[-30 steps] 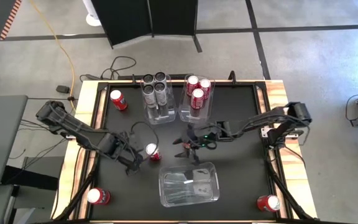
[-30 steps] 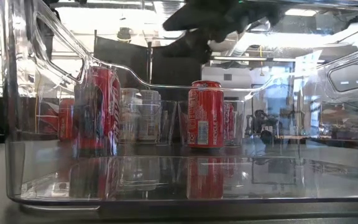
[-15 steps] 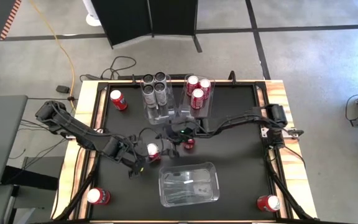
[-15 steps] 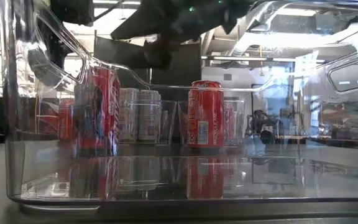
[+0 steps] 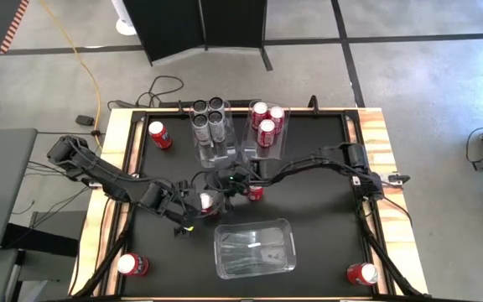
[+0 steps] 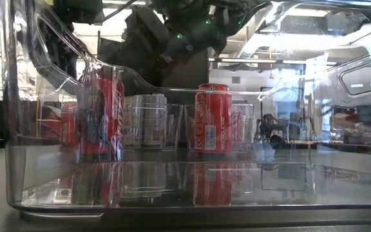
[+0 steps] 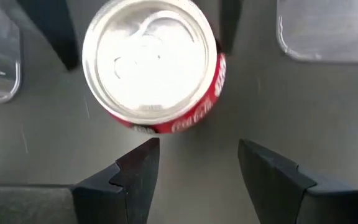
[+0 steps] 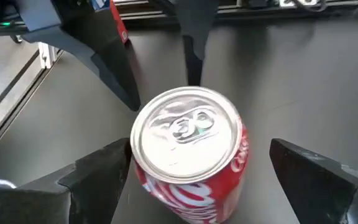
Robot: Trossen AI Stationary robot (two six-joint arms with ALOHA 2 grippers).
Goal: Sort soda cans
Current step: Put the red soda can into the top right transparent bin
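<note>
R gripper (image 8: 199, 149) sits w/ fingers spread wide, one on each side of a red can (image 8: 188, 134) and neither touching it. The can stands upright on the black table (image 5: 325, 226), mid-table, just behind the empty clear bin (image 5: 285, 252). L gripper (image 7: 197, 146) faces the same can from the opposite side, jaws apart and tips just short of it, holding nothing.

Step in hand, as I read it: R arm takes this can. To do it well:
- Drop the fingers down the can's sides so the pads meet the body below the rim, not the lid.
- Centre first, since the can looks a bit nearer one finger (uneven contact could tip it).
- L should back off before R closes. Their fingertips are near each other around the can.
- Lift straight up. A second red can (image 5: 256, 193) stands just beside, under the R arm, so no sideways sweep.

Likely target is the rear bin (image 5: 254, 153) w/ three reds in it, beside the bin of silver cans (image 5: 210, 126).
</note>
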